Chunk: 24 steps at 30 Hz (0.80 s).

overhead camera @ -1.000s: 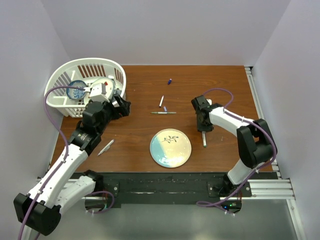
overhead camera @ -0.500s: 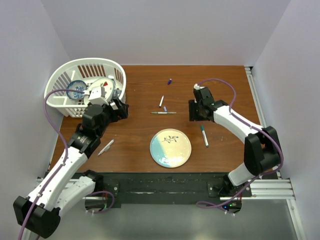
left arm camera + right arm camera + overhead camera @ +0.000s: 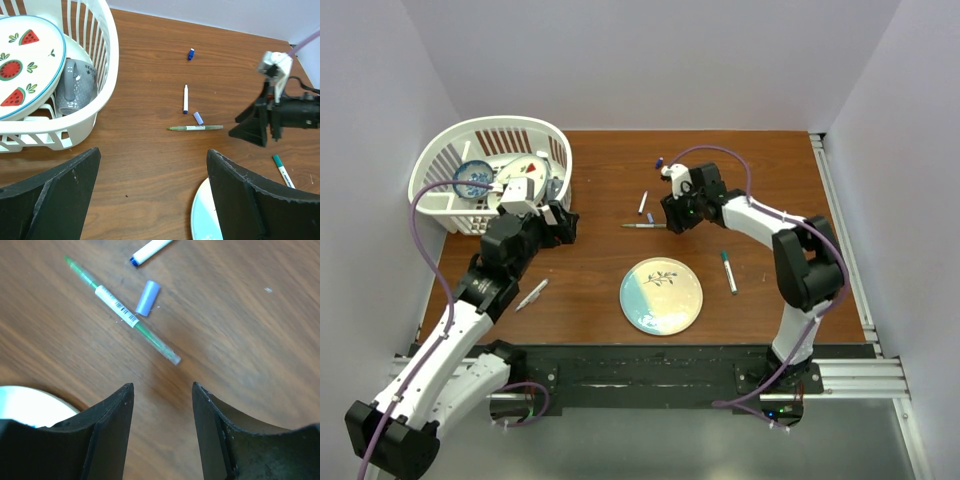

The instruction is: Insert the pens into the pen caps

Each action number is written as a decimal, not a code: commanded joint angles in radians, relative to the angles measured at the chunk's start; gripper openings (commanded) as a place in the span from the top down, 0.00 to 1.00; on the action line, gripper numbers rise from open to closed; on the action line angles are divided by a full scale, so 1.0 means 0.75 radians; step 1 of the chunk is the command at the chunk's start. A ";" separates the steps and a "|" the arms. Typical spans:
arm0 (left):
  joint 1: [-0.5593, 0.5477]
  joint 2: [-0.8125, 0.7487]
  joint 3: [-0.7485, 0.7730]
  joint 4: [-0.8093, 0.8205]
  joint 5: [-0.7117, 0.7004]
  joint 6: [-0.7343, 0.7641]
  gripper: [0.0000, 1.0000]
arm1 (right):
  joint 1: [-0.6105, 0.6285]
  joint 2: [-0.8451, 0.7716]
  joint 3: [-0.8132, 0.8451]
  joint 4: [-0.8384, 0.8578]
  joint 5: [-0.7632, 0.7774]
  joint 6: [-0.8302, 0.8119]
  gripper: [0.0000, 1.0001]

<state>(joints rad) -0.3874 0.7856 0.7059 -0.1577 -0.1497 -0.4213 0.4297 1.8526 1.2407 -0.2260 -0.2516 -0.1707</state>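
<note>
Tabletop of brown wood, pale walls around; I see left gripper and right gripper spread, clasping nothing.

The basket is sitting at the far-left corner of the bench. The plate is lying front-centre — a left pen and a right pen flanking it. Behind the plate a thin pen is lying crosswise, a cap just behind.

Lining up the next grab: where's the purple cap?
Right wrist view, upper middle: the purple cap lies beside the green pen, below the white pen, ahead of the right claw.
</note>
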 commanded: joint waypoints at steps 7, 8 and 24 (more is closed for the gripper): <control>0.007 -0.043 0.018 0.079 0.061 0.046 0.08 | 0.006 0.162 0.223 -0.133 -0.127 -0.337 0.49; 0.007 -0.043 0.018 0.077 0.057 0.044 0.08 | 0.010 0.170 0.225 -0.118 -0.131 -0.333 0.49; 0.007 -0.072 0.016 0.059 -0.003 0.063 0.06 | 0.108 0.332 0.381 -0.257 -0.006 -0.398 0.52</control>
<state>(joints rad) -0.3874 0.7494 0.7059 -0.1459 -0.1307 -0.4004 0.4976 2.0899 1.4811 -0.3630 -0.2829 -0.4389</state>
